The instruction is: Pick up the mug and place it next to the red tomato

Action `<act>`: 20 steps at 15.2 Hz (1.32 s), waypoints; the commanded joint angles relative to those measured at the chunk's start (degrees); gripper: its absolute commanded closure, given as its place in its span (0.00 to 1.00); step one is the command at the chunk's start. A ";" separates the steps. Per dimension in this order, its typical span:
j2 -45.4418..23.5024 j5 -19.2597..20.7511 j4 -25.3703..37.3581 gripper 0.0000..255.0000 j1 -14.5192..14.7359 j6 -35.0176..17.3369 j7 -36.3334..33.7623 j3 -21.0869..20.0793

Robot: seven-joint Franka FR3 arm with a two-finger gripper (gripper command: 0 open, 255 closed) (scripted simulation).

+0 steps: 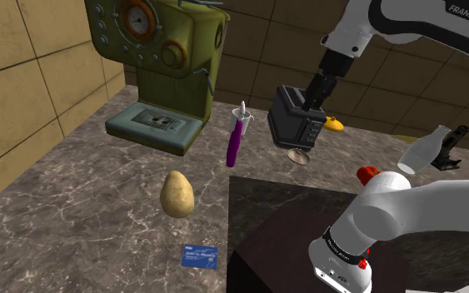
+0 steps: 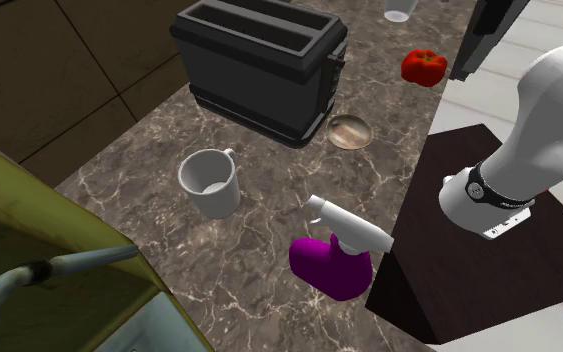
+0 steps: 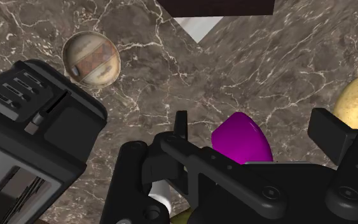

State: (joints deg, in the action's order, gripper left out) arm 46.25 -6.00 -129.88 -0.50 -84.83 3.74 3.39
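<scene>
The mug (image 2: 210, 183) is plain pale grey and stands upright on the marble counter (image 2: 269, 170), between the black toaster (image 2: 261, 62) and the green coffee machine (image 1: 162, 62). The red tomato (image 2: 424, 66) lies past the toaster's far end, and appears again near the arm's base in the shoulder view (image 1: 367, 173). My gripper (image 1: 310, 104) hangs high over the counter beside the toaster. Its fingers stand apart around nothing in the wrist view (image 3: 254, 124), with the purple spray bottle (image 3: 241, 140) far below between them.
A purple spray bottle (image 2: 331, 260) stands close to the mug. A small bowl (image 2: 349, 131) lies by the toaster. A potato (image 1: 177, 193) and a blue card (image 1: 199, 255) lie on the near counter. A white bottle (image 1: 420, 152) stands beyond the tomato. The dark stand (image 1: 299, 241) is at the lower right.
</scene>
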 commanded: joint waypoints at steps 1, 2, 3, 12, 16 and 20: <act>0.00 0.00 0.00 0.00 0.00 0.00 0.00 0.00; -1.51 0.11 -0.20 0.00 -0.11 -1.79 -0.36 -0.34; -3.08 0.24 -0.32 0.00 -0.22 -3.55 -0.73 -0.67; -19.23 2.06 2.13 0.00 -1.39 -17.80 -4.57 -3.07; -27.22 3.37 5.23 0.00 -2.01 -22.85 -6.61 -3.82; -35.48 5.03 9.54 0.00 -2.57 -26.91 -8.85 -4.28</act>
State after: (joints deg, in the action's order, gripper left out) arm 12.89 -1.47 -121.53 -2.87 -111.01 -4.64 -0.87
